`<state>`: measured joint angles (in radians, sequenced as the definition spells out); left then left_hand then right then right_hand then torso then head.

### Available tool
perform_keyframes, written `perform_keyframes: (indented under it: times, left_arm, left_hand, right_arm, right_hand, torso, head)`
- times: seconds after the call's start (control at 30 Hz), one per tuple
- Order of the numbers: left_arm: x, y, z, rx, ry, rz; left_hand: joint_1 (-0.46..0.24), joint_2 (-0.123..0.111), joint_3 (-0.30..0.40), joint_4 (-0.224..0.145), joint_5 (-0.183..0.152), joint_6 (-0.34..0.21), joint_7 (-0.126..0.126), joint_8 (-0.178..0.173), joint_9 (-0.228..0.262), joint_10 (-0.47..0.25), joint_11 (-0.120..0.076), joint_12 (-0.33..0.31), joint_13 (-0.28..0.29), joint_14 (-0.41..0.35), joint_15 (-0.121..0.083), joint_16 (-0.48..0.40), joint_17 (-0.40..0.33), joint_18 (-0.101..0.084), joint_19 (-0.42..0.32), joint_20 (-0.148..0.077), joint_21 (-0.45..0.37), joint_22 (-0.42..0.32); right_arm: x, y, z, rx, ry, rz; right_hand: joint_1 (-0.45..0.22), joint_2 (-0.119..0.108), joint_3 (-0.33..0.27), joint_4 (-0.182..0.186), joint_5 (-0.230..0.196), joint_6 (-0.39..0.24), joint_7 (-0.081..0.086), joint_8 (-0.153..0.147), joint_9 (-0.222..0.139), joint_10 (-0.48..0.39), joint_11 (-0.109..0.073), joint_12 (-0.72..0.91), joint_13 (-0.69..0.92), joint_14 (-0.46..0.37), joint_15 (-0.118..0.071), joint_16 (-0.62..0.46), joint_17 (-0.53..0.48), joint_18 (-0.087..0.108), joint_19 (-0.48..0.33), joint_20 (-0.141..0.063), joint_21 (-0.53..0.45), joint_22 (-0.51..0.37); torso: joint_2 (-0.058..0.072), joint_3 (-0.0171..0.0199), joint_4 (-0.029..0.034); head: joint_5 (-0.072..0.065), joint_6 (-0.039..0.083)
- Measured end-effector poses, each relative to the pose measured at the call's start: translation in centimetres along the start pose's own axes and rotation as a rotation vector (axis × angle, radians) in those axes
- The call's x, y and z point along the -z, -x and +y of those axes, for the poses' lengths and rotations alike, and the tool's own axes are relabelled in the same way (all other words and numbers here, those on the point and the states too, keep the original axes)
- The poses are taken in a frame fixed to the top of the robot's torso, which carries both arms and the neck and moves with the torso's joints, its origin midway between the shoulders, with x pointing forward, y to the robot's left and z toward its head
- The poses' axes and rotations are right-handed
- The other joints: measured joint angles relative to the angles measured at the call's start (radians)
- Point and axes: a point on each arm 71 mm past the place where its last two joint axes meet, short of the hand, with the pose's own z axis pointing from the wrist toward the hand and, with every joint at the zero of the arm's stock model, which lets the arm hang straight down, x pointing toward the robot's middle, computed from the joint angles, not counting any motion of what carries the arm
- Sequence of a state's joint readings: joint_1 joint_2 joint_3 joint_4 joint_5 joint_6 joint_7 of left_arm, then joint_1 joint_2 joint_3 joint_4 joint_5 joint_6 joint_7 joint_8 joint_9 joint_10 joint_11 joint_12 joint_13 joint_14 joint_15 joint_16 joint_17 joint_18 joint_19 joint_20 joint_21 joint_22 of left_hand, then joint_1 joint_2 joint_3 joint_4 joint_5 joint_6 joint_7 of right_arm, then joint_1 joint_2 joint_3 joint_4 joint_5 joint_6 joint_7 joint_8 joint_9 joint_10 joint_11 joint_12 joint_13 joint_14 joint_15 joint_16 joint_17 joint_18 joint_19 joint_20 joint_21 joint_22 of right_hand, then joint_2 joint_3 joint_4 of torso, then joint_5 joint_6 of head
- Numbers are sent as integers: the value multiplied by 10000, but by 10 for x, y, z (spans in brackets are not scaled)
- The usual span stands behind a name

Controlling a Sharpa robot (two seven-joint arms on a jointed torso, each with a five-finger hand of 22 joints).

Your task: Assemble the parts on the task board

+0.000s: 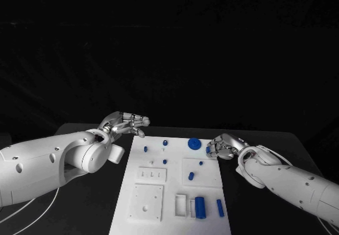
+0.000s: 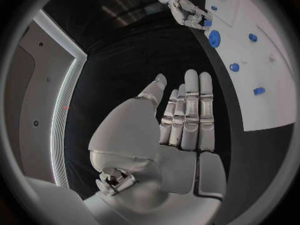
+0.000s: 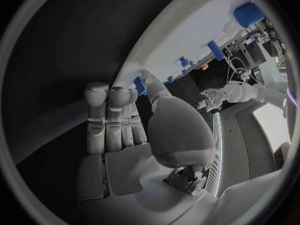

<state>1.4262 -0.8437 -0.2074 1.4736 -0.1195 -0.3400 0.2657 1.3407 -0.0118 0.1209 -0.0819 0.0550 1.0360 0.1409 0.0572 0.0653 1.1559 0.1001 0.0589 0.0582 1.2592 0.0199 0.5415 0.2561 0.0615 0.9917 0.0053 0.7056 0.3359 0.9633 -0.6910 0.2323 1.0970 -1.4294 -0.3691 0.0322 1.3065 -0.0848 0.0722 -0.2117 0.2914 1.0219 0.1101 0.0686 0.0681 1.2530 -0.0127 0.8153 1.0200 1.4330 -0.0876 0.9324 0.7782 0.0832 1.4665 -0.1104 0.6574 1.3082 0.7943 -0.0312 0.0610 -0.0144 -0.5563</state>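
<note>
1. Fingers of the left hand: straight, side by side, holding nothing. The hand hovers over the black desk just off the far left corner of the task board, not touching it.
2. Fingers of the right hand: extended and close together in the right wrist view, with the thumb reaching toward a small blue part at the board's right edge. Contact looks likely, but whether the part is actually pinched I cannot tell.
3. Task's things: the board lies mid-desk between both arms. On it are a blue disc near the far edge, several small blue pegs scattered across the far half, and a blue cylinder beside a white bracket at the near end. White plates with holes sit on the left side.
4. Judgement: early stage; most parts appear loose and unseated.
5. Risks:
   - Small part at the board's edge could be nudged off onto the desk if the thumb pushes rather than pinches.
   - A shallow pinch may let the part rotate, so it would arrive misaligned at its hole.
   - The board appears unclamped; side force from the right hand could shift it.
</note>
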Motion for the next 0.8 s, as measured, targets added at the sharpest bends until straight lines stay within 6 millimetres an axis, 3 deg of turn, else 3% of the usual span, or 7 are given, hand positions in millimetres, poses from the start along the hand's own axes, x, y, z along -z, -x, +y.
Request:
perform_keyframes:
  times: [0.33,0.47,0.63,0.8]
  left_arm:
    - [0,0,0,-1,6,16]
    - [0,0,0,-3,7,20]
    - [0,0,0,-8,8,25]
    - [0,0,0,-15,7,28]
  left_hand:
    - [0,0,0,0,0,0,0,0,0,0,0,0,0,0,0,0,0,1,0,0,0,1]
    - [0,0,0,0,0,0,0,0,0,0,0,0,-1,0,0,0,0,0,0,0,61,-28]
    - [0,0,0,0,0,0,0,0,0,0,0,0,-1,0,0,0,0,1,0,0,61,-28]
    - [0,0,0,0,0,0,0,0,0,0,0,0,-1,0,0,0,0,1,0,0,61,-28]
  right_arm:
    - [0,-3,0,-176,39,47]
    - [0,-3,-1,-203,55,58]
    - [0,-3,-1,-226,69,62]
    - [0,-3,-1,-235,65,63]
  right_hand:
    - [-182,180,277,-332,51,436,-92,0,-8,5,0,-1,28,1,0,-39,45,-1,1,-1,-37,-1]
    - [-239,342,748,-584,-359,722,-144,-28,-16,37,1,53,68,2,1,-39,64,-1,0,-1,-36,-1]
    - [-372,314,1187,-631,-435,747,-126,-50,-39,37,1,118,105,2,1,-39,81,0,1,-1,-78,-2]
    - [-415,200,816,-505,-262,507,-84,-51,-29,34,1,-6,10,1,1,-89,81,-1,1,-2,-195,-2]
  torso:
    - [-15,-12,-15]
    - [-21,-12,-24]
    - [-23,-9,-20]
    - [-26,-7,-18]
  head:
    - [41,-43]
    - [42,-58]
    - [29,-61]
    - [29,-54]
